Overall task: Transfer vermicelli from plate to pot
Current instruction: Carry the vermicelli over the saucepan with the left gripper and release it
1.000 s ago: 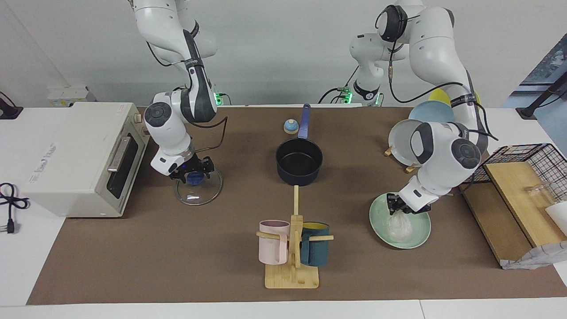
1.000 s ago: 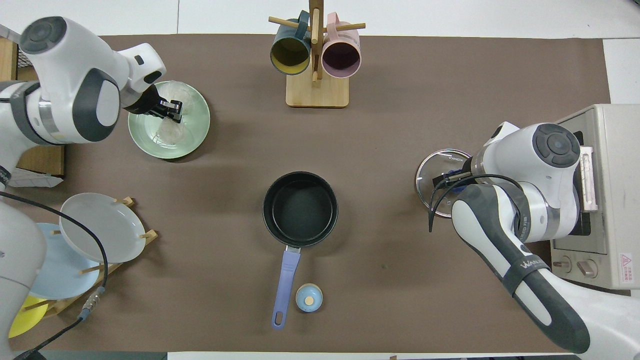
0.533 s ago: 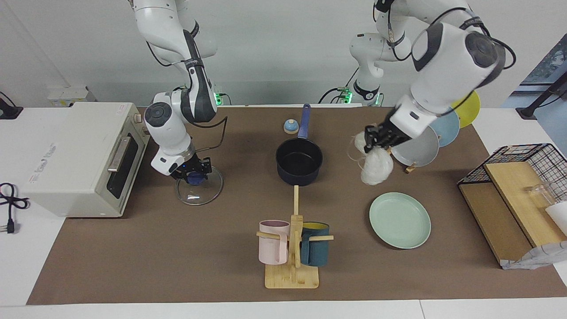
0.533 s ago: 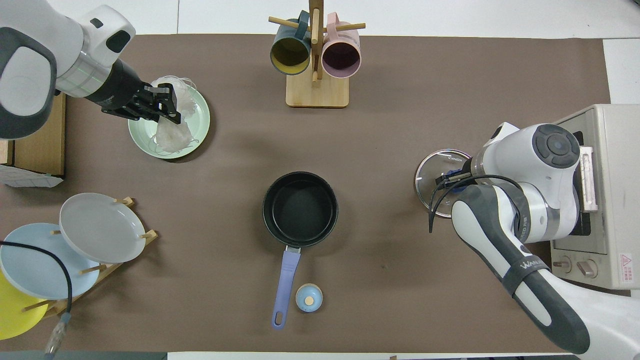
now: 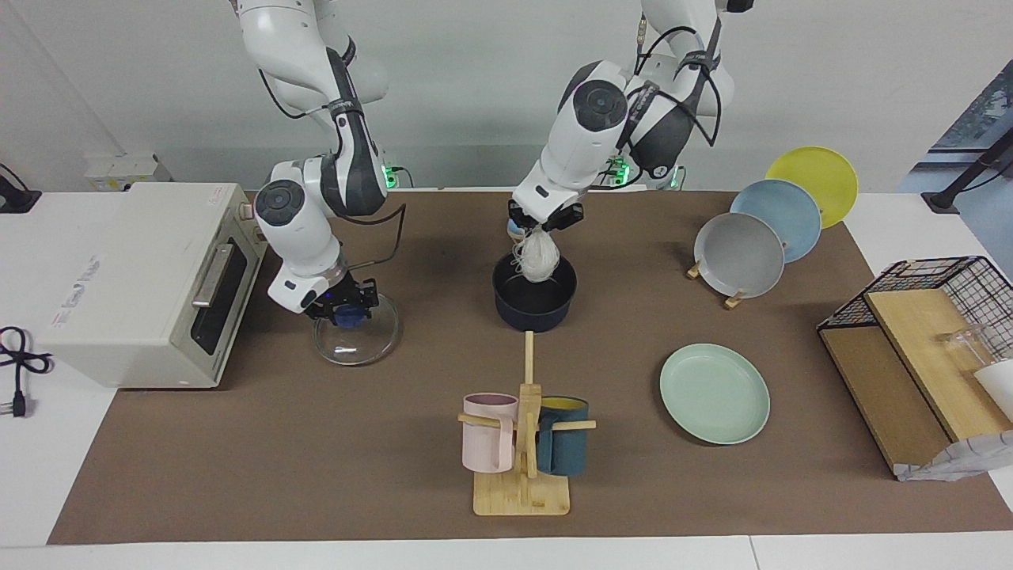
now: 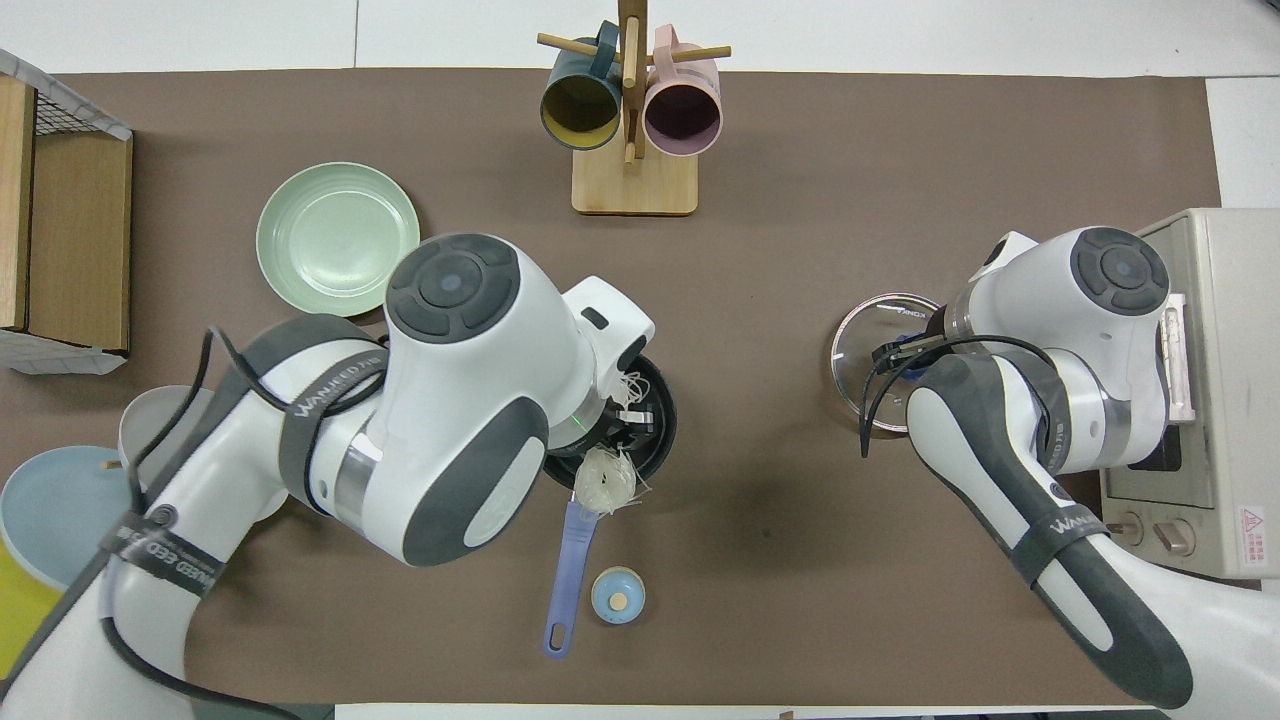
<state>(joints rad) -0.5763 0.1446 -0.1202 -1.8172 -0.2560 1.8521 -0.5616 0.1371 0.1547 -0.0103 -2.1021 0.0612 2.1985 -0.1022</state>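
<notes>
My left gripper (image 5: 540, 224) is shut on the vermicelli (image 5: 540, 257), a whitish noodle clump that hangs from it just over the dark navy pot (image 5: 534, 301). In the overhead view my left arm covers much of the pot (image 6: 655, 440); the gripper (image 6: 632, 412) and the clump (image 6: 608, 478) show at the pot's rim by the blue handle. The mint-green plate (image 5: 715, 393) (image 6: 337, 238) lies bare, farther from the robots toward the left arm's end. My right gripper (image 5: 346, 315) (image 6: 905, 355) is shut on the blue knob of a glass lid (image 5: 354, 340) on the table.
A toaster oven (image 5: 150, 277) stands at the right arm's end. A mug rack (image 5: 522, 443) holds a pink and a teal mug. Grey, light blue and yellow plates stand in a rack (image 5: 744, 253). A small blue knob (image 6: 618, 596) lies by the pot handle. A wire basket (image 5: 934, 317) sits at the left arm's end.
My left gripper lifted the vermicelli off the mint-green plate and carried it across to over the pot. The plate is now bare. The right arm stayed at the glass lid.
</notes>
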